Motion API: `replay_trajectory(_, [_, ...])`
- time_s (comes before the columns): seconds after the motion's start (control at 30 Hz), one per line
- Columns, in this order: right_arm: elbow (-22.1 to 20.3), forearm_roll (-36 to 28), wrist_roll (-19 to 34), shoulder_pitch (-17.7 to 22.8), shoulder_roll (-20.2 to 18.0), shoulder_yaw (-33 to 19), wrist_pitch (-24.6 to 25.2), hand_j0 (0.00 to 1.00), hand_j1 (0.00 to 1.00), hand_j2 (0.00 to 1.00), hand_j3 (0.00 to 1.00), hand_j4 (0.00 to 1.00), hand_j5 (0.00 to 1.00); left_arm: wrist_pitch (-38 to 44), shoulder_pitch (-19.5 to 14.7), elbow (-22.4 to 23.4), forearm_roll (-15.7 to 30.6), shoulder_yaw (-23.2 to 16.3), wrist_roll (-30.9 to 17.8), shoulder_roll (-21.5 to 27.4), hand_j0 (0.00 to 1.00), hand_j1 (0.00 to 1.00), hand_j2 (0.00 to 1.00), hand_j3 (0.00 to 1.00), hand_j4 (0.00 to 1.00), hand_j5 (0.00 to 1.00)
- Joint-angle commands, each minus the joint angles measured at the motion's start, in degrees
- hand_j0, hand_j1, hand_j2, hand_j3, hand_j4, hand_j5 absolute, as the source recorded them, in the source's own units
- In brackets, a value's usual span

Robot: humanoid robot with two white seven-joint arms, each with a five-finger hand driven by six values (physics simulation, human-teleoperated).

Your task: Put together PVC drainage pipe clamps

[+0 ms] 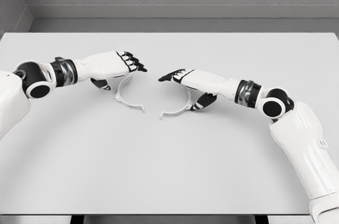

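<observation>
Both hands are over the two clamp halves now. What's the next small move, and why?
Probably bring the two halves together. The left hand is over the left clamp half, the right hand over the right clamp half. A gap still separates the halves' near ends on the table. Whether either grasp is secure can't be seen.

2 clamp halves (129, 96) side by side on table (169, 171)

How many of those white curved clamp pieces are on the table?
2. The left clamp half lies under the left hand; the right clamp half lies under the right hand. The hands hide part of each.
</observation>
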Motion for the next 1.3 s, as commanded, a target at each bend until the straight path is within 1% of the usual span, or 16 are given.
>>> replay_trajectory(0.0, [-0.02, -0.46, -0.02, -0.09, 0.05, -0.04, 0.16, 1.00, 1.00, 1.00, 1.00, 1.00, 1.00, 0.09, 0.00, 0.45, 0.31, 0.05, 0.04, -0.22, 1.00, 1.00, 1.00, 1.00, 1.00, 1.00])
replay_trajectory(0.13, [-0.02, -0.46, -0.02, -0.53, 1.19, -0.04, 0.16, 1.00, 1.00, 1.00, 1.00, 1.00, 1.00, 0.09, 0.09, 0.72, 0.23, 0.05, 0.04, -0.57, 1.00, 1.00, 1.00, 1.00, 1.00, 1.00])
replay_trajectory(0.43, [-0.02, 0.42, -0.02, -0.79, 2.07, -0.04, 0.16, 1.00, 1.00, 1.00, 1.00, 1.00, 1.00, 0.09, 0.09, 0.72, 0.23, 0.05, 0.04, -0.57, 1.00, 1.00, 1.00, 1.00, 1.00, 1.00])
replay_trajectory(0.47, [0.15, 0.51, -0.02, -0.88, 2.16, -0.04, 0.16, 1.00, 1.00, 1.00, 1.00, 1.00, 1.00, 0.09, 0.09, 0.72, 0.23, 0.05, 0.04, -0.57, 1.00, 1.00, 1.00, 1.00, 1.00, 1.00])
replay_trajectory(0.53, [1.82, 0.60, -0.02, -1.67, 2.86, -0.04, 0.16, 1.00, 1.00, 1.00, 1.00, 1.00, 1.00, 0.09, 0.09, 0.72, 0.23, 0.05, 0.04, -0.66, 1.00, 1.00, 1.00, 1.00, 1.00, 1.00])
replay_trajectory(0.6, [2.26, 0.60, -0.02, -1.76, 3.13, -0.04, 0.16, 1.00, 1.00, 1.00, 1.00, 1.00, 1.00, 0.09, 0.00, 0.72, 0.23, 0.05, 0.04, -0.66, 1.00, 1.00, 1.00, 1.00, 1.00, 1.00])
replay_trajectory(0.73, [2.44, 0.60, -0.02, -1.93, 2.95, -0.13, 0.16, 1.00, 1.00, 1.00, 1.00, 1.00, 1.00, 0.09, 0.00, 0.63, 0.31, 0.05, 0.04, -0.66, 1.00, 1.00, 1.00, 1.00, 1.00, 1.00])
replay_trajectory(0.8, [2.44, 0.51, -0.02, -1.93, 2.51, -1.27, 0.16, 1.00, 1.00, 1.00, 1.00, 1.00, 1.00, 0.09, -0.09, 0.63, 0.31, -0.66, 0.21, -0.75, 1.00, 1.00, 1.00, 1.00, 1.00, 1.00])
replay_trajectory(0.87, [2.44, 0.42, -0.02, -1.93, 2.25, -1.36, 0.16, 1.00, 1.00, 1.00, 1.00, 1.00, 1.00, 0.09, -0.09, 0.63, 0.31, -0.66, 0.21, -1.19, 1.00, 1.00, 1.00, 1.00, 1.00, 1.00])
replay_trajectory(0.9, [2.44, 0.25, -0.02, -1.85, 1.81, -1.97, 0.16, 1.00, 1.00, 1.00, 1.00, 1.00, 1.00, 0.09, -0.18, 0.63, 0.31, -0.66, 0.21, -1.27, 1.00, 1.00, 1.00, 1.00, 1.00, 1.00])
replay_trajectory(1.1, [2.26, 0.25, -0.02, -1.41, -2.76, -12.34, 0.16, 1.00, 1.00, 1.00, 1.00, 1.00, 1.00, 0.09, -0.26, 0.63, 0.31, -0.74, 0.21, -1.36, 1.00, 1.00, 1.00, 1.00, 1.00, 1.00])
replay_trajectory(1.23, [2.26, -0.02, -0.02, -1.58, -6.19, -17.79, 0.16, 1.00, 1.00, 1.00, 1.00, 1.00, 1.00, 0.09, -0.44, 0.54, 0.31, -0.74, 0.21, -1.98, 1.00, 1.00, 1.00, 1.00, 1.00, 1.00])
replay_trajectory(1.27, [2.26, -0.02, -0.02, -1.76, -6.28, -18.50, 0.16, 1.00, 1.00, 1.00, 1.00, 1.00, 1.00, 0.09, -0.53, 0.54, 0.31, -0.74, 0.21, -1.98, 1.00, 1.00, 1.00, 1.00, 1.00, 1.00])
